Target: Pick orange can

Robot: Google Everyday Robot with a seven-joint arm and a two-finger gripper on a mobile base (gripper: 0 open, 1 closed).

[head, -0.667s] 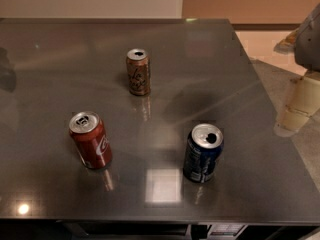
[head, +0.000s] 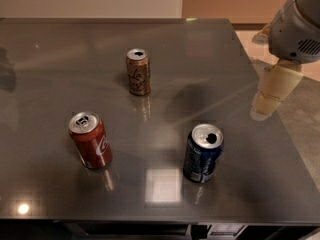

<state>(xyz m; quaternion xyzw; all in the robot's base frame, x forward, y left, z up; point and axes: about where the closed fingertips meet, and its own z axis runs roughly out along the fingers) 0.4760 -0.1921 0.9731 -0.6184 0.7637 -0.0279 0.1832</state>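
The orange can (head: 138, 72) stands upright on the dark grey table (head: 210, 54), back of centre, with a bronze body, dark script and a silver top. My gripper (head: 271, 93) hangs cream-coloured below the grey arm (head: 296, 26) over the table's right edge, far to the right of the orange can and apart from it. It holds nothing that I can see.
A red cola can (head: 90, 140) stands at the front left and a dark blue can (head: 202, 153) at the front right, below and left of the gripper. The table's right edge runs beside tiled floor (head: 305, 104).
The arm and gripper have moved left, further in over the table's right edge. The three cans have not moved.
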